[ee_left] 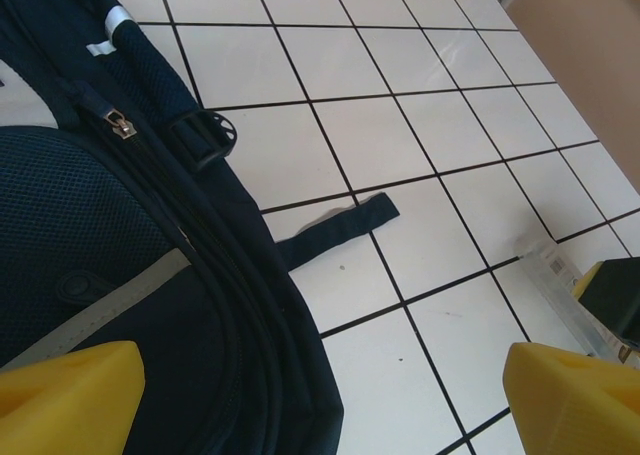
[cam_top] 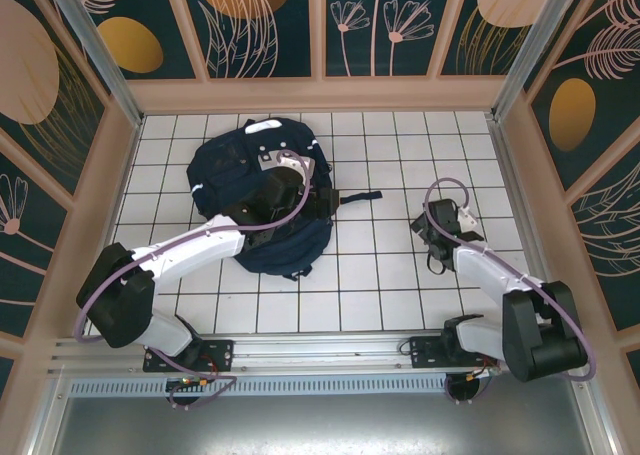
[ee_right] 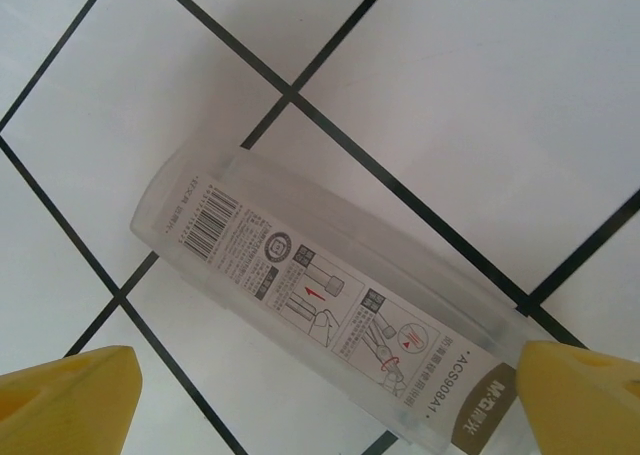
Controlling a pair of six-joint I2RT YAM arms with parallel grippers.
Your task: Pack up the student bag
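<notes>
1. your bag (cam_top: 215,170) lies flat on the white tiled bench (cam_top: 400,295), left of centre and toward the far wall, with a white patch at its far end.
2. your left arm (cam_top: 190,245) reaches from the near left corner out over the bag, and the left jaws hang above the bag's right side.
3. in the left wrist view the left jaws stand wide open with nothing held. one yellow fingertip (ee_left: 70,400) sits over navy fabric, the other fingertip (ee_left: 575,395) over bare tile.
4. that same view shows you a grey stripe (ee_left: 100,310) across the bag, a zip pull (ee_left: 122,127) higher up, and a black buckle (ee_left: 205,135) at the bag's edge.
5. a dark strap (ee_left: 340,230) runs out from the bag and lies flat on the tiles to its right.
6. your right arm (cam_top: 490,265) stands to the right, well apart from the bag, with the right jaws pointing down at the bench.
7. in the right wrist view the right jaws are wide open and grip nothing. their yellow fingertips (ee_right: 70,400) sit at either side of a clear case (ee_right: 330,315).
8. the case lies slanted across the tile lines, its printed label and barcode facing up. you cannot tell whether a fingertip touches it.
9. the case lies well apart from the bag.
</notes>
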